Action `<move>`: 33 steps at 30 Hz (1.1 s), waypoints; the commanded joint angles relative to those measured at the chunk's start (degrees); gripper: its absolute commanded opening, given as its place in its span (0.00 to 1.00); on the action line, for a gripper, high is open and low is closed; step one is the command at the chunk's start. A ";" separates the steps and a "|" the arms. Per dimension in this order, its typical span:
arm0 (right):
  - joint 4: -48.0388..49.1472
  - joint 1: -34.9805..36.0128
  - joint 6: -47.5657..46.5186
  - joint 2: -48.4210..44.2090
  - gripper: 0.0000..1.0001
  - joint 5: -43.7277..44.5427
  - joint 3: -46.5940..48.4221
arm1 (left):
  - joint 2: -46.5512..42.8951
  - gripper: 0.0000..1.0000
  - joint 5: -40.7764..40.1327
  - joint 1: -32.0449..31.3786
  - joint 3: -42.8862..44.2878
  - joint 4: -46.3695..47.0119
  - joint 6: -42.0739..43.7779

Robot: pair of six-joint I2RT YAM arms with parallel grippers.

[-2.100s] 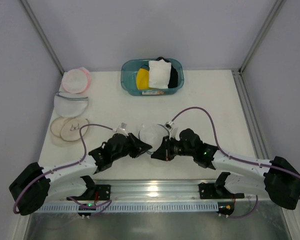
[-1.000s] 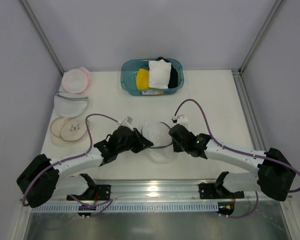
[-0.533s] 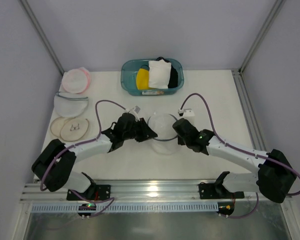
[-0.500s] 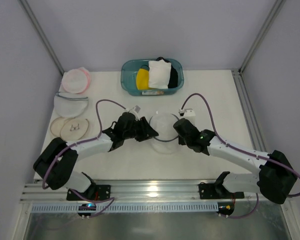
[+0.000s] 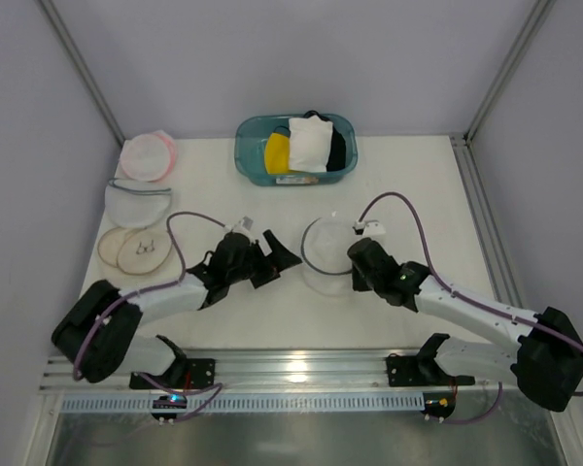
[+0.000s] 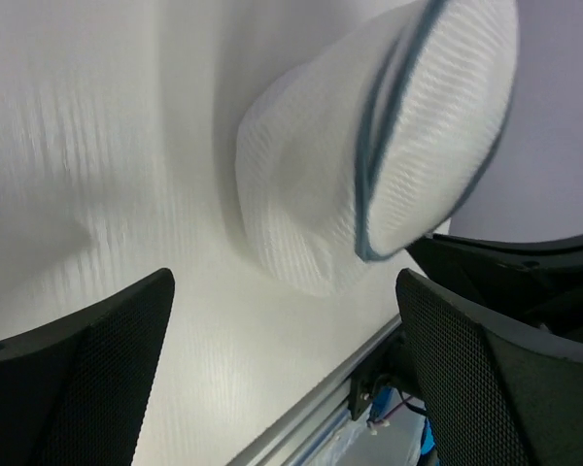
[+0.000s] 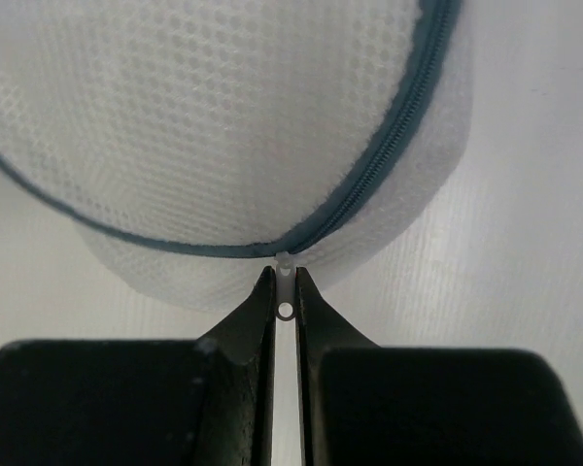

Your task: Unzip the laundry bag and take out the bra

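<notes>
Table (image 5: 408,194): white, both arms reach in over it. Teal basket (image 5: 293,146) w/ yellow, white, black cloth sits well beyond both sets of fingers, at the far edge. Three round mesh pouches (image 5: 136,202) lie in a row well off to the outer side of the L fingers, near the L wall.

Laundry bag (image 5: 325,248) (image 6: 369,155) (image 7: 223,126): white mesh, grey-blue zip rim, betw. the two grippers. It is right at the R fingertips and apart from the L ones. In the L wrist view it sits ahead of the fingers and looks tipped up on its edge.

L gripper (image 5: 280,249) (image 6: 287,388): fingers spread wide, released, nothing betw. them, clear of the bag.

R gripper (image 5: 355,254) (image 7: 285,277): fingers clenched tight on the zipper pull (image 7: 286,291), a small pale tab w/ a hole, pinched just at the tips. The zip teeth run up and to the R from the fingertips.
</notes>
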 commanded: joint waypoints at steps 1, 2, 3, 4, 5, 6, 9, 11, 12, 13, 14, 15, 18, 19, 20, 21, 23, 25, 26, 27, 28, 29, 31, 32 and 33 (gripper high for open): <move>6.21 0.82 -1.36 -4.39 0.04 -10.93 -2.42 | -11.73 0.98 -9.18 -2.47 -2.33 -2.56 -2.75; 8.06 0.91 -1.71 -6.48 0.04 -14.47 -4.17 | -16.63 0.99 -9.56 -4.04 -3.03 -4.92 -3.01; 11.99 0.91 -2.07 -7.64 0.04 -17.99 -4.97 | -18.59 0.99 -11.47 -4.93 -3.30 -5.99 -3.10; 14.12 0.91 -1.90 -8.52 0.04 -25.25 -5.76 | -19.92 0.99 -11.75 -5.63 -3.21 -6.78 -3.19; 16.05 0.91 -1.81 -9.22 0.04 -28.19 -7.08 | -20.97 1.00 -10.97 -6.16 -3.13 -7.40 -3.54; 19.47 0.91 -1.55 -10.27 0.04 -30.57 -7.44 | -21.77 1.00 -10.44 -6.69 -3.12 -7.84 -3.98; 24.84 0.82 -0.67 -10.64 0.04 -37.17 -8.75 | -20.38 0.99 -6.93 -7.05 -2.78 -6.62 -6.18; 27.93 0.91 -0.31 -10.29 0.04 -39.63 -9.02 | -17.39 0.99 -5.52 -7.75 -2.25 -4.95 -6.97; 29.16 0.91 -0.31 -9.67 0.04 -39.82 -8.94 | -15.03 1.00 -4.21 -8.27 -1.64 -4.51 -7.84; 29.60 0.91 -0.31 -9.32 0.04 -39.91 -9.02 | -13.96 1.00 -3.59 -8.63 -1.19 -3.46 -8.11; 29.78 0.91 -0.23 -8.88 0.04 -39.47 -9.02 | -12.91 1.00 -3.06 -8.98 -0.76 -3.02 -8.46; 29.96 0.91 -0.40 -8.53 0.04 -39.47 -9.02 | -11.94 0.99 -2.45 -9.24 -0.40 -2.40 -9.08; 30.92 0.91 -0.40 -7.04 0.04 -40.52 -9.11 | -8.95 0.99 -2.70 -10.30 0.65 -0.82 -10.04; 31.19 0.91 -0.23 -6.68 0.04 -40.87 -9.28 | -7.90 0.99 -2.70 -10.39 0.48 1.36 -10.57; 31.45 0.91 -0.14 -6.68 0.04 -41.05 -9.55 | -7.45 0.99 -2.70 -10.47 0.13 2.95 -11.10; 31.89 0.91 -0.05 -6.68 0.04 -41.05 -9.64 | -7.01 1.00 -2.70 -10.56 -0.05 4.62 -11.71; 32.16 0.91 0.04 -6.68 0.04 -41.58 -9.90 | -5.52 0.99 -3.32 -10.65 0.65 5.69 -12.51; 32.33 0.91 0.13 -6.94 0.04 -42.10 -10.08 | -4.47 0.95 -3.32 -10.65 1.44 5.69 -12.60; 32.33 0.91 0.04 -7.12 0.04 -42.19 -10.16 | -3.33 0.93 -3.32 -10.65 1.79 6.38 -12.68; 32.16 0.91 -0.05 -7.38 0.04 -42.28 -10.16 | -2.80 0.90 -3.32 -10.65 1.80 6.83 -12.95; 32.07 0.91 -0.05 -7.56 0.04 -42.46 -10.25 | -2.36 0.78 -3.23 -10.65 1.80 7.53 -13.38; 31.98 0.91 -0.14 -7.65 0.04 -42.54 -10.43 | -1.92 0.71 -3.14 -10.65 1.62 8.23 -13.56; 31.63 0.91 -0.14 -8.09 0.04 -42.72 -10.52 | -0.68 0.44 -3.06 -10.65 1.53 9.47 -14.00; 31.37 0.91 -0.22 -8.35 0.04 -42.72 -10.52 | -0.33 0.36 -3.06 -10.65 1.45 9.64 -14.09; 31.10 0.91 -0.22 -8.52 0.04 -42.55 -10.60 | 0.11 0.29 -2.97 -10.56 1.36 9.82 -14.27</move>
